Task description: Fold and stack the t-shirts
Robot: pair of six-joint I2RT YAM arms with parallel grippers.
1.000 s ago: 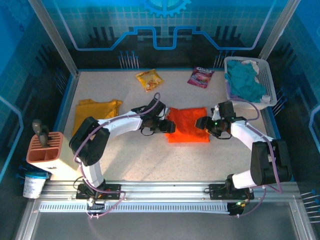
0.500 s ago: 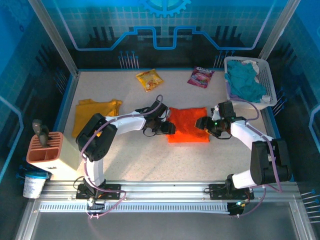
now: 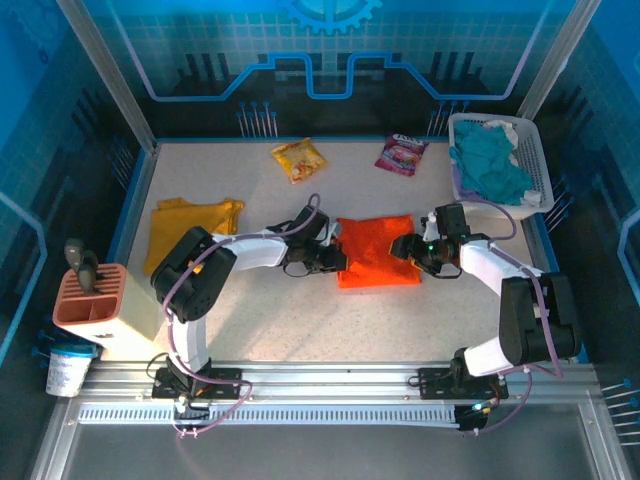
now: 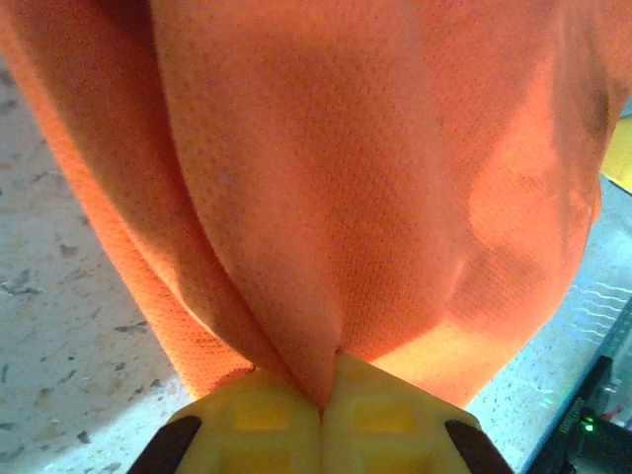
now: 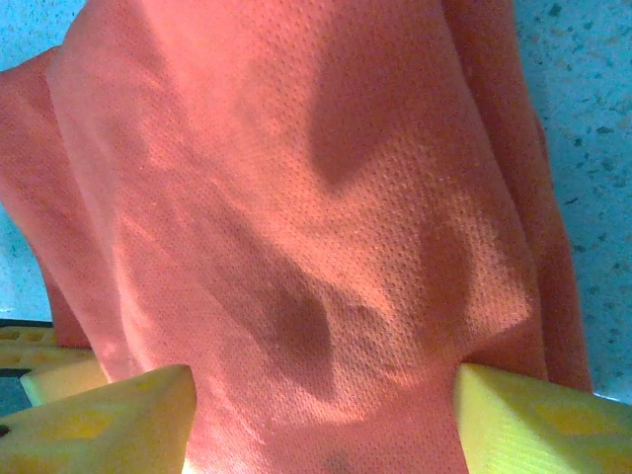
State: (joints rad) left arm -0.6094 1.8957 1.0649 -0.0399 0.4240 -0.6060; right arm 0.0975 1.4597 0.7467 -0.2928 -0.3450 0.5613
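Cool blue light tints the enclosure around an evenly bright table (image 3: 320, 320) with soft shadows under the arms, while the wrist views show the orange t-shirt (image 4: 326, 178) crisp in weave, dark-shadowed in its folds, and the left tool (image 4: 321, 420) slightly blurred.

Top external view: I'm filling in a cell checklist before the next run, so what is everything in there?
orange t-shirt: one, bright orange, folded, table centre
yellow t-shirt: one, mustard, folded, table's left side
yellow snack packet: one, yellow, far edge
purple snack packet: one, purple, far edge
basket: one, white, far right corner, holding teal cloth
tool holder: one, terracotta, near left, dark handle sticking out
cup: one, white, beside the tool holder
table: one, pale speckled, under everything
left end effector: one, yellow-tipped, shut on the orange t-shirt's left edge
right end effector: one, yellow-tipped, open astride its right edge
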